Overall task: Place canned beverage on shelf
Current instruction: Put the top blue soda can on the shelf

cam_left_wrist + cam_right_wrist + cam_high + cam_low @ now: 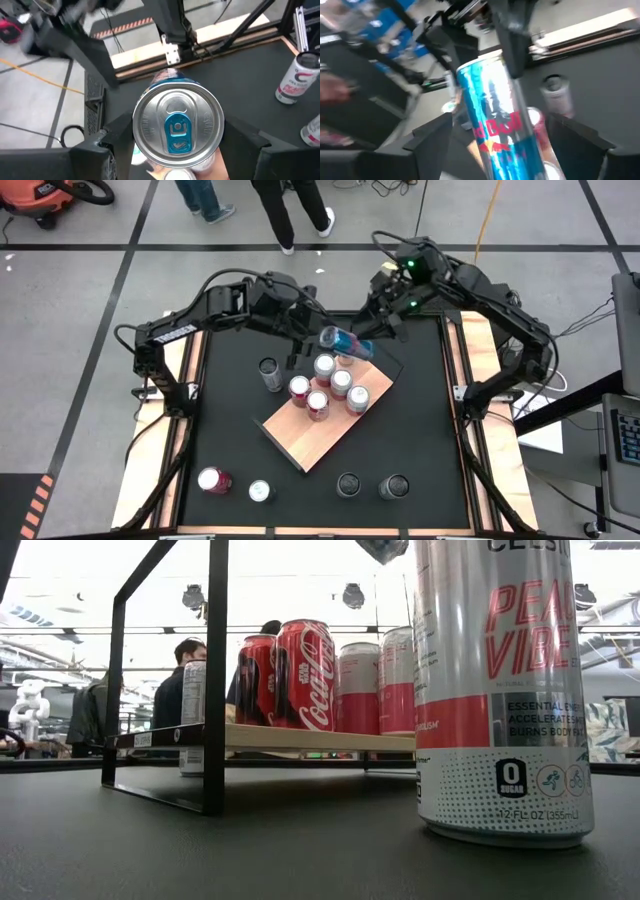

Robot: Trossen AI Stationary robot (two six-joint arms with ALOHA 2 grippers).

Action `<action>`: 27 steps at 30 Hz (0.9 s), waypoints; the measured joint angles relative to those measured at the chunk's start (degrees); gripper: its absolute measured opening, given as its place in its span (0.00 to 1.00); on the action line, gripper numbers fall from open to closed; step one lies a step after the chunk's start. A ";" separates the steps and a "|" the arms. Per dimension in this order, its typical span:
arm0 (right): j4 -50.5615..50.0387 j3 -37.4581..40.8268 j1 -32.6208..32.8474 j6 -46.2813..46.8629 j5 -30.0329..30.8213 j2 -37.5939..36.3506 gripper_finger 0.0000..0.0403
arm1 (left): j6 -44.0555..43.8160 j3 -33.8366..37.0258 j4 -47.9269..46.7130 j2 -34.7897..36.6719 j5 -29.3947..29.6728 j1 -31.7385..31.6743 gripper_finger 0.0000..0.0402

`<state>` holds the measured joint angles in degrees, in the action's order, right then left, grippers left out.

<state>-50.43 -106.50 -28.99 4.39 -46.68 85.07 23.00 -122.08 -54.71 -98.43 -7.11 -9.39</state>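
Your slim blue-and-silver aluminium can (pixel 345 341) hangs tilted in the air, just off the shelf's one o'clock end, passed between both arms. The left gripper (pixel 318 340) is clamped on its top end; the right gripper (pixel 372 346) has its fingers spread, letting go of the base. Let the right arm clear toward two o'clock, then tip the can upright. Lower it onto bare board of the light-brown wooden shelf (pixel 300 435), beside the five standing red-and-white cans (pixel 325 385), without nudging them.
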 joint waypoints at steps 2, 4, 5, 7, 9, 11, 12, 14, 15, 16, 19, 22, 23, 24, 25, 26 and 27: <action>-0.02 0.00 0.00 0.66 -4.27 1.09 0.74 | 0.00 0.00 0.44 0.00 0.03 0.39 0.56; -0.02 0.00 0.28 1.69 -8.26 2.14 0.73 | 0.08 0.00 0.39 0.00 0.03 0.59 0.56; 0.01 0.00 0.55 1.84 -9.90 2.59 0.72 | 0.11 0.00 0.33 0.00 -0.01 0.67 0.56; 0.02 0.00 1.10 1.77 -11.82 3.10 0.72 | 0.25 0.00 -0.11 0.00 -0.43 0.95 0.56; 0.29 0.00 1.83 0.85 -12.57 3.64 0.71 | 0.37 0.00 -0.07 0.00 -0.82 1.03 0.56; 0.50 0.00 2.31 -0.04 -12.73 3.89 0.70 | 0.35 0.00 -0.22 0.00 -1.49 1.04 0.56; 0.50 0.00 2.40 -0.75 -12.82 3.94 0.70 | 0.35 0.00 -0.31 0.00 -1.60 1.07 0.56; 1.02 0.00 2.81 -2.15 -12.52 4.26 0.70 | 0.35 0.00 -0.13 0.00 -1.97 1.07 0.56; 1.56 0.00 2.98 -2.43 -11.80 4.33 0.70 | 0.35 0.00 -0.05 0.00 -2.02 1.05 0.56; 1.84 0.00 3.03 -2.69 -11.13 4.36 0.70 | 0.35 0.00 -0.08 0.00 -2.02 1.05 0.56; 2.50 0.00 3.18 -3.54 -10.36 4.44 0.70 | 0.35 0.00 0.20 -0.02 -2.00 1.20 0.56; 3.70 0.00 3.28 -3.57 -10.40 4.60 0.70 | 0.39 0.00 0.69 -0.02 -2.38 1.25 0.56; 3.90 0.00 3.30 -3.57 -10.43 4.66 0.70 | 0.39 0.00 0.67 -0.02 -2.41 1.25 0.56; 3.89 0.00 3.32 -3.60 -10.48 4.70 0.70 | 0.39 0.00 0.65 -0.02 -2.41 1.27 0.56; 3.89 0.00 3.49 -3.60 -10.51 4.74 0.71 | 0.39 0.00 0.65 -0.03 -2.43 1.27 0.56; 3.90 0.00 3.68 -3.60 -10.49 4.82 0.71 | 0.39 0.00 0.69 -0.04 -2.59 1.27 0.56; 3.97 0.00 3.97 -3.60 -10.50 4.90 0.72 | 0.39 0.00 0.80 -0.04 -2.86 1.27 0.56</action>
<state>-46.47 -106.50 -25.02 0.80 -57.18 89.97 23.39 -122.08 -53.92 -98.48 -9.97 -8.12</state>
